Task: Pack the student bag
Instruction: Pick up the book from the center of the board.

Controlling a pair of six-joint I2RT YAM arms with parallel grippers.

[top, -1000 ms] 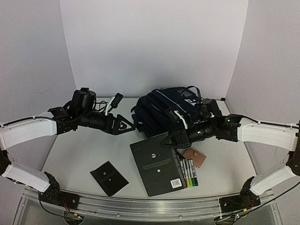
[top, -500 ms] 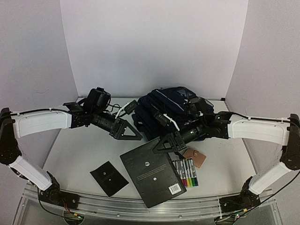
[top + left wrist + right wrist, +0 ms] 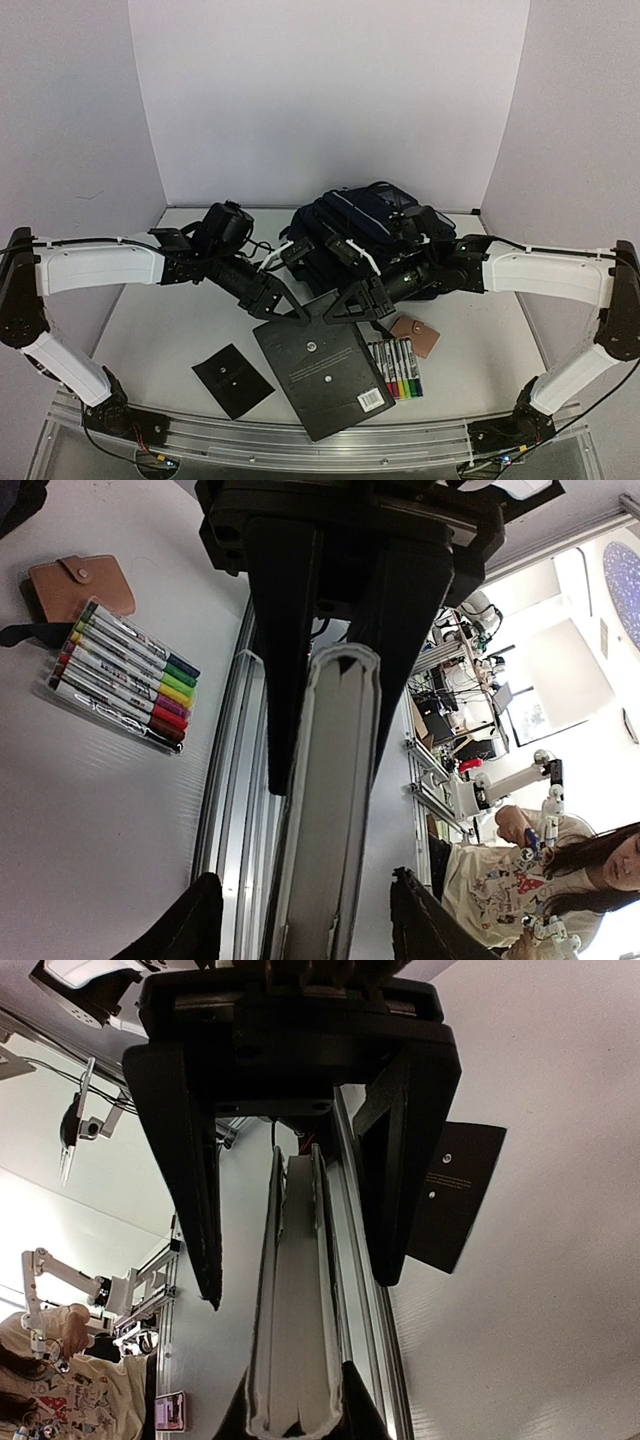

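Black book (image 3: pixel 322 372) held up over mid-bench (image 3: pixel 150 330) by the right gripper; marker pack (image 3: pixel 400 368) and brown wallet (image 3: pixel 415 336) just right, small black booklet (image 3: pixel 232 379) left.

Robotics lab: another robot arm (image 3: pixel 505 780), cluttered workbenches (image 3: pixel 450 695) behind.

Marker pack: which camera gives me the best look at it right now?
Left wrist. The marker pack lies close and unblocked there, each colour distinct, beside the brown wallet. Top external shows it whole but small, right of the black book. Right wrist does not show it.
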